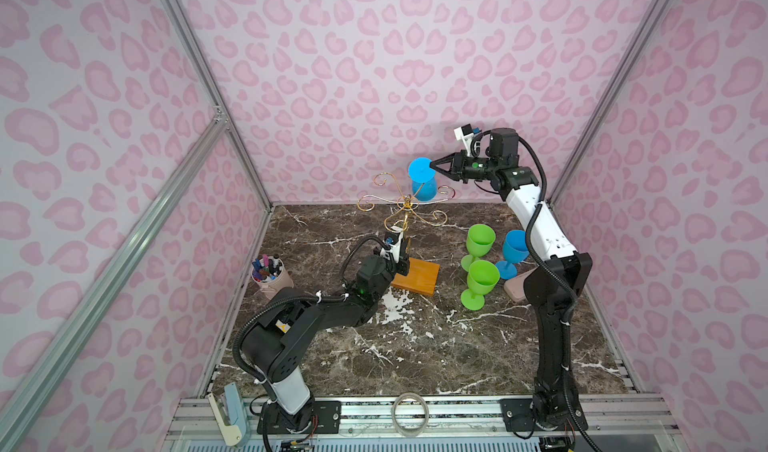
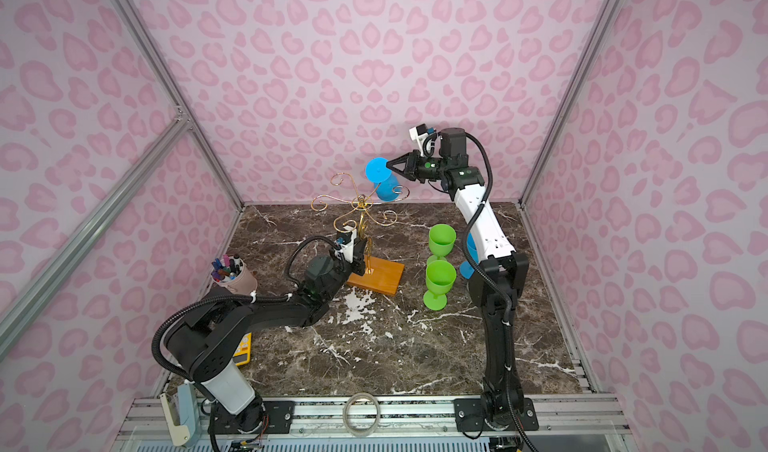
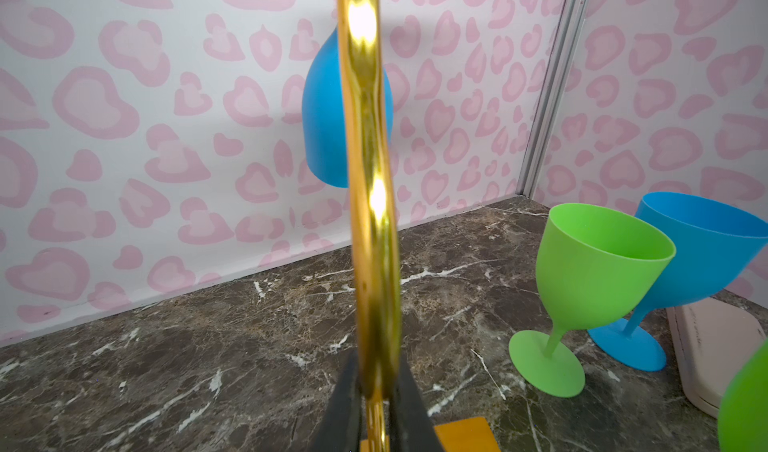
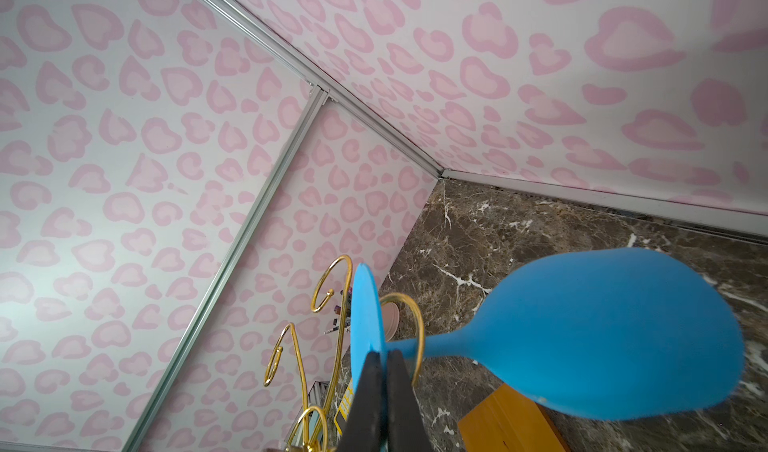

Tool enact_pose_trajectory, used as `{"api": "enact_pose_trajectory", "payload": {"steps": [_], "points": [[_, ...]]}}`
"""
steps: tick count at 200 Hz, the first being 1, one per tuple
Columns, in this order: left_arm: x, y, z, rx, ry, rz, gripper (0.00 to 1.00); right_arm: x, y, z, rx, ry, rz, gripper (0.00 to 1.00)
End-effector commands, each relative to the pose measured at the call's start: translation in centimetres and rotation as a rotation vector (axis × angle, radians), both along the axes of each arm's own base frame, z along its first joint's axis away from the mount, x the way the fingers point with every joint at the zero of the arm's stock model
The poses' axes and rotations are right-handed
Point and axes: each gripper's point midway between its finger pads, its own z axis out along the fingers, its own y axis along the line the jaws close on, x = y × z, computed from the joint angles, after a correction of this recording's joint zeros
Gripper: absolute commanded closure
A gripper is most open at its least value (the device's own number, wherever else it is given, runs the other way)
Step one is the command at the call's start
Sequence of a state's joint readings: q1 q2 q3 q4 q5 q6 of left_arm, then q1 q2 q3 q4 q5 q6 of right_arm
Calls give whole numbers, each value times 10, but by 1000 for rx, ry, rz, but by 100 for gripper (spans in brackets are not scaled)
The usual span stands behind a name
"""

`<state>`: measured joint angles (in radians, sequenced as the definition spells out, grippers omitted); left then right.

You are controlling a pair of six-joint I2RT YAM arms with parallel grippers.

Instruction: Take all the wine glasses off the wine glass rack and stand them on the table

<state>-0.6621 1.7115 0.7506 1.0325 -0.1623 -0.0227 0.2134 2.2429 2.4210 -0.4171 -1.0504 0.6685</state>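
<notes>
The blue wine glass hangs upside down at the back of the wine glass rack. Its stem lies inside the curl of one gold arm. My right gripper is shut on the edge of the glass's round foot, above the arm. Lower down, my left gripper is shut on the rack's gold post, well above the orange-brown wooden base.
Two green glasses and another blue glass stand upright right of the rack, beside a pink tray. A cup of pens stands at the left wall. A tape roll lies on the front rail.
</notes>
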Motion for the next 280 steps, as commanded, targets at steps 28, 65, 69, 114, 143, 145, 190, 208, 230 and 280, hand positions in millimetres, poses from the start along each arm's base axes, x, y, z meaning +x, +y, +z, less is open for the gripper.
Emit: {"api": "enact_pose_trajectory", "payload": {"steps": [28,65,69,114,143,145,190,208,230,280], "points": [[0,-2,-5,0,37,-6,97,-2,0,0,3,-4,2,100],[1,-2,-5,0,41,-6,97,-5,-1,2,6,1,7,100],[1,-2,-5,0,41,-4,97,-6,-1,2,7,3,7,100],[1,-1,-5,-2,40,0,97,-10,0,2,31,16,21,100],[1,-2,-6,0,43,-3,97,-14,1,2,47,23,29,100],[1,-2,-6,-1,43,-2,97,-15,1,3,47,23,29,100],[1,-1,-7,1,44,-2,97,-17,2,5,64,25,34,100],[1,-1,-7,3,44,-1,97,-17,4,6,75,27,43,100],[1,-1,-6,2,42,-2,97,-18,7,7,80,28,52,100],[1,-2,-6,4,45,-2,97,-27,15,6,59,27,93,100]]}}
